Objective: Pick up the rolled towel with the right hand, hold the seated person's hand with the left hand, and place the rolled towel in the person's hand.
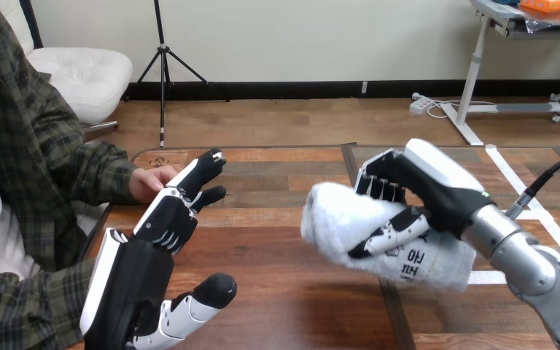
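A white rolled towel (350, 227) is held above the wooden table (292, 292) at centre right, with my right hand (426, 191) shut on it, fingers over the top and thumb across its near side. My left hand (162, 232) reaches forward at the left with its fingers straight and thumb spread, open. Its fingertips (208, 166) lie next to the person's hand (148, 182), which rests at the table's left edge; I cannot tell if they touch. The person's hand is partly hidden behind my fingers.
The person's sleeved arm (80, 175) comes in from the left side. White tape lines (514, 182) run across the table's right part.
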You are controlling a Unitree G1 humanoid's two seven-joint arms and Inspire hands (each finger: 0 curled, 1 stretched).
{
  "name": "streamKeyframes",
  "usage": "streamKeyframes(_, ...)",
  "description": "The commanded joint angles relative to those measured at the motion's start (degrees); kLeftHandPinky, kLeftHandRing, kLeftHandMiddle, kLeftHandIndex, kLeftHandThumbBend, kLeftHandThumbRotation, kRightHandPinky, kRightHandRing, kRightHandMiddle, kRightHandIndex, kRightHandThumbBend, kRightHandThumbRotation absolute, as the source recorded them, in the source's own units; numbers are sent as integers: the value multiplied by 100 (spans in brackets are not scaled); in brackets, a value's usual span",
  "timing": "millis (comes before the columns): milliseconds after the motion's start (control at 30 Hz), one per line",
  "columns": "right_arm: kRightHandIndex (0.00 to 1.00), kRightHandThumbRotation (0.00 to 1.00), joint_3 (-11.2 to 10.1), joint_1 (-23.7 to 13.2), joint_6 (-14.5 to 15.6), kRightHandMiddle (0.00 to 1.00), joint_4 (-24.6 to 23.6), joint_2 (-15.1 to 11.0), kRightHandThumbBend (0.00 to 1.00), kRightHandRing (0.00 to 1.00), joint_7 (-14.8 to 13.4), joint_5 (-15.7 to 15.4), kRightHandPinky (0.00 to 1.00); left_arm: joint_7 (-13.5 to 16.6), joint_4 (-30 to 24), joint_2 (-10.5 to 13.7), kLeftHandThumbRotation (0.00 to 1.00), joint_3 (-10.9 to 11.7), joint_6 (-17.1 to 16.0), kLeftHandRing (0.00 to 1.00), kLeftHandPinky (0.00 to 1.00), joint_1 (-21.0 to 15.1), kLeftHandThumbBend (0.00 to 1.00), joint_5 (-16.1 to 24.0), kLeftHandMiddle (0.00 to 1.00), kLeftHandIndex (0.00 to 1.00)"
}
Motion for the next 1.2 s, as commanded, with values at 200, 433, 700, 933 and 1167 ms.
streamKeyframes(200, 30, 0, -483, -147, 82, 27, -516, 40, 79, 21, 268, 664, 17, 78, -139, 47, 69, 142, 22, 91, 83, -125, 86, 46, 91, 85)
streamKeyframes(433, 29, 0, -582, -78, 114, 26, -640, 91, 80, 20, 346, 849, 16, 80, -130, 85, 69, 202, 29, 91, 83, -134, 87, 81, 91, 85)
streamKeyframes(700, 29, 0, -660, 19, 52, 25, -746, 159, 80, 19, 357, 970, 15, 96, -170, 160, 67, 333, 33, 91, 86, -74, 87, 225, 92, 85)
streamKeyframes(933, 29, 0, -706, 106, 17, 25, -851, 198, 80, 19, 391, 1022, 14, 359, -262, 151, 67, 645, -96, 89, 84, -35, 87, 802, 90, 85)
streamKeyframes(1167, 29, 0, -744, 225, 50, 25, -1014, 225, 80, 18, 404, 1052, 14, 668, -571, 169, 65, 994, -130, 86, 79, 103, 88, 1480, 88, 84)
